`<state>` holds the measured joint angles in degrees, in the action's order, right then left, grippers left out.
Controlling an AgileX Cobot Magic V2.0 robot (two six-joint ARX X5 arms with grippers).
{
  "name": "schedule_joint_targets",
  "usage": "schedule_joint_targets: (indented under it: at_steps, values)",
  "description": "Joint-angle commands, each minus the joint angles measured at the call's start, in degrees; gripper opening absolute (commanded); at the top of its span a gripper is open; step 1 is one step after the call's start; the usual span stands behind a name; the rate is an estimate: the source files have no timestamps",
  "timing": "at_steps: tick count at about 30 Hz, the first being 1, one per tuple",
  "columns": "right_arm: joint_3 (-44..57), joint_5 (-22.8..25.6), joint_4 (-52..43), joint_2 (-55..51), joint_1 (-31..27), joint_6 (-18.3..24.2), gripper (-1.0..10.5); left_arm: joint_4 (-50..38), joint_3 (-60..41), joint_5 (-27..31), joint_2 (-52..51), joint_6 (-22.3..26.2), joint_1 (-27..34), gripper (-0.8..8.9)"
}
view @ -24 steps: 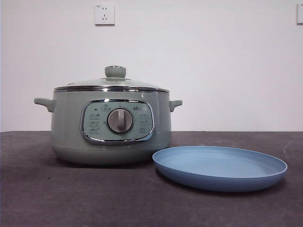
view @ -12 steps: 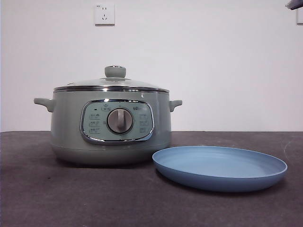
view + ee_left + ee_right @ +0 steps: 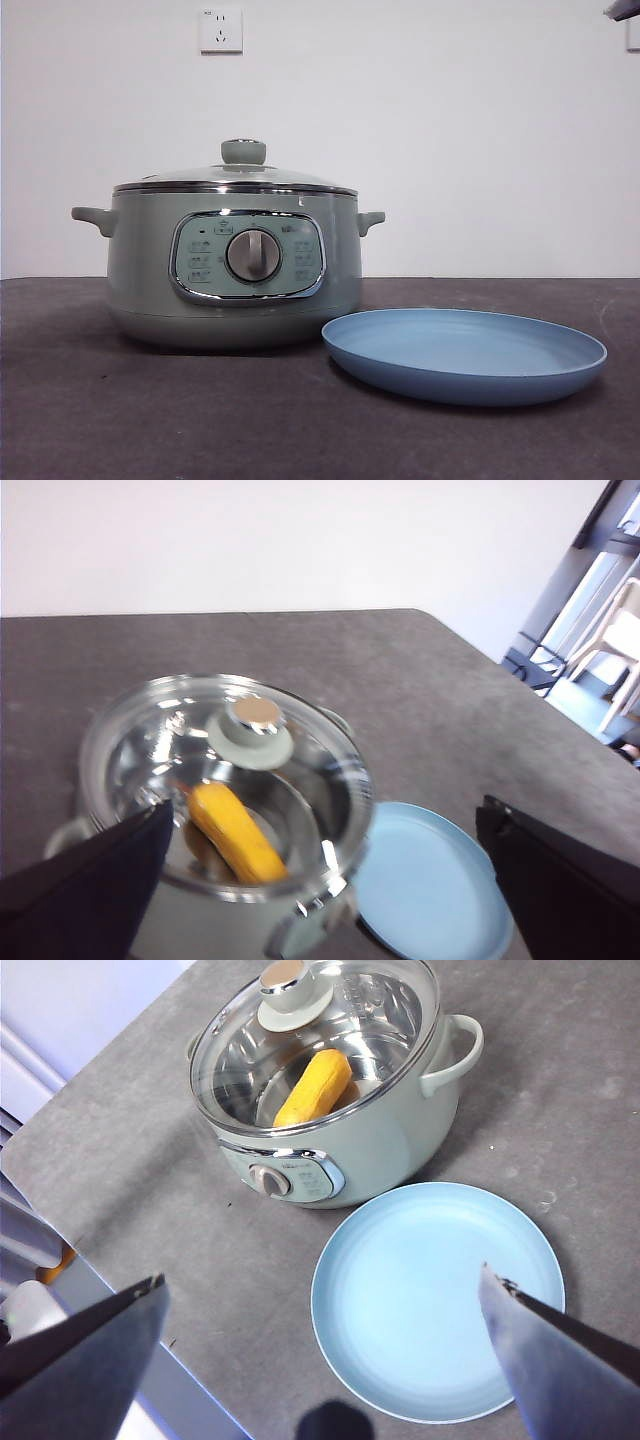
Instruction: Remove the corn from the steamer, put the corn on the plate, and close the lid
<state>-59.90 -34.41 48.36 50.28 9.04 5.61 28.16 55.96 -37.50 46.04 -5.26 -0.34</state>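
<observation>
The lid (image 3: 236, 178) sits closed on the steamer (image 3: 232, 270), and the corn (image 3: 314, 1087) lies inside under the glass. The plate (image 3: 465, 353) waits bare just beside it on the counter (image 3: 90, 420). Both the left claw (image 3: 325, 880) and the right claw (image 3: 325, 1360) hang above, wide open, holding nothing. First, 1 claw should come straight down and close on the knob (image 3: 251, 732), centered, so the lid lifts level.

Dark grey table (image 3: 200, 420), white wall (image 3: 450, 120), white wall socket (image 3: 221, 30), pale chair (image 3: 625, 650) beyond table edge
</observation>
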Motion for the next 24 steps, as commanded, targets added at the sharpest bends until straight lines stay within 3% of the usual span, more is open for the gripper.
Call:
schedule_joint_targets:
  at_steps: [1, 6, 13, 19, 24]
  values:
    - [-0.2, 0.0, -0.3, 0.0, 0.1, 0.2, 6.6, -2.1, 3.2, 2.3, 4.7, 1.0, -2.5, 6.82]
    - [-0.2, 0.0, -0.3, 0.0, 0.1, 0.2, 6.6, -5.5, 9.7, 5.9, 14.5, 1.4, -7.4, 6.82]
    - [-0.2, 0.3, -0.2, 0.0, 0.1, 0.2, 6.6, -9.2, 17.3, 14.4, 28.6, 6.2, -14.2, 6.82]
    - [-0.2, 0.3, -0.2, 0.0, 0.1, 0.2, 6.6, -16.6, 18.1, 20.7, 37.2, 7.1, -17.4, 6.82]
    - [-0.2, 0.3, 0.1, 0.0, 0.1, 0.2, 6.6, -17.6, 18.1, 23.1, 42.5, 7.4, -18.8, 6.82]
